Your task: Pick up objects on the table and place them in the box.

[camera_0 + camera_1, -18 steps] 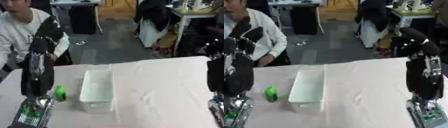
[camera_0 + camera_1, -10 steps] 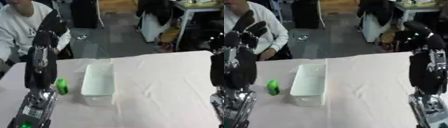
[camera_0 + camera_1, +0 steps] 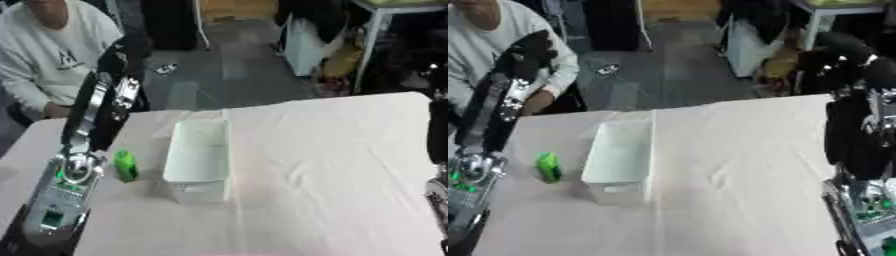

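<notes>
One small green object stands on the white table just left of the one white box; it looks light, stiff and probably smooth, best pinched across its narrow sides. The left hand and right hand are raised, fingers curled, holding nothing.

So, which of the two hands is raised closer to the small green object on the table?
The left hand, raised above the table's left side. The green object stands below it, left of the white box; the right hand is beyond the box.
</notes>
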`<state>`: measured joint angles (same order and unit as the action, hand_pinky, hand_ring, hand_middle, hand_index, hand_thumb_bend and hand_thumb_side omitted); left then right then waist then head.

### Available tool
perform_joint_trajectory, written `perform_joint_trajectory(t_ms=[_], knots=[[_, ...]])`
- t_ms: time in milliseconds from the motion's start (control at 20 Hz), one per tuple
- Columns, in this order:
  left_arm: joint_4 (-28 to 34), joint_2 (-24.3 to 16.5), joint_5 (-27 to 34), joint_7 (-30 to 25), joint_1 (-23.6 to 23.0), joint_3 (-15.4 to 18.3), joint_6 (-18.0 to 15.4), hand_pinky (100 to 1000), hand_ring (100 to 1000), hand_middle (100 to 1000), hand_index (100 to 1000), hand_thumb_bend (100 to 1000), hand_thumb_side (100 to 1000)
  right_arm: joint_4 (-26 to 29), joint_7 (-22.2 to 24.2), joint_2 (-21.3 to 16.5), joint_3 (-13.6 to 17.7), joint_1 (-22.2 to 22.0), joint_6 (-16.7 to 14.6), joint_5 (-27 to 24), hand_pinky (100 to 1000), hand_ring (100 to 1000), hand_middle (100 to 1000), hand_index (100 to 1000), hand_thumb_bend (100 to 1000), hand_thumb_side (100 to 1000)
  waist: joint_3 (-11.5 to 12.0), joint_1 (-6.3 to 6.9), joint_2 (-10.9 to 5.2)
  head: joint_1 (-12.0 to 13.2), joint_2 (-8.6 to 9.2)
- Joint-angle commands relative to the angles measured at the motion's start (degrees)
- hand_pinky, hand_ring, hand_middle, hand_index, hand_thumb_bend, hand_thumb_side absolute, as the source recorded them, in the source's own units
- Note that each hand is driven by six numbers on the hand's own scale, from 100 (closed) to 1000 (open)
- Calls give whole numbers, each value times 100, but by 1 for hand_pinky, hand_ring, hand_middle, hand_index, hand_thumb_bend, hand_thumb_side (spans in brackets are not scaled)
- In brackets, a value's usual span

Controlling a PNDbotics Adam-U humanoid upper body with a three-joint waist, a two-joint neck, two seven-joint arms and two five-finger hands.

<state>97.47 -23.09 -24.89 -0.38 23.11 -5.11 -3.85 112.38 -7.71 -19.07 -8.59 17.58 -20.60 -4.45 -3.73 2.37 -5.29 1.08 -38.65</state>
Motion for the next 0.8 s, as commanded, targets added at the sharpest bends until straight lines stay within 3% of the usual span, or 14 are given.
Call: perform_joint_trajectory(t_ms=[50,500,800], knots=[[-486,-486,-869,-741,303,40,354,892,858,945,938,532,1000,31,-5,-90,49,36,20,-5,673,675,724,755,100,959,0,9,-60,85,-43],[-1960,-869,-2226,-2205,896,-14,631,925,893,978,999,473,1000,-5,20,-82,37,37,46,-18,672,671,718,754,100,962,-37,36,-86,174,-19],[-2768,-927,-2968,-3490,1145,13,1223,948,926,1000,1000,456,1000,-10,35,-83,32,36,61,-21,671,670,715,754,100,962,-47,43,-95,209,51]])
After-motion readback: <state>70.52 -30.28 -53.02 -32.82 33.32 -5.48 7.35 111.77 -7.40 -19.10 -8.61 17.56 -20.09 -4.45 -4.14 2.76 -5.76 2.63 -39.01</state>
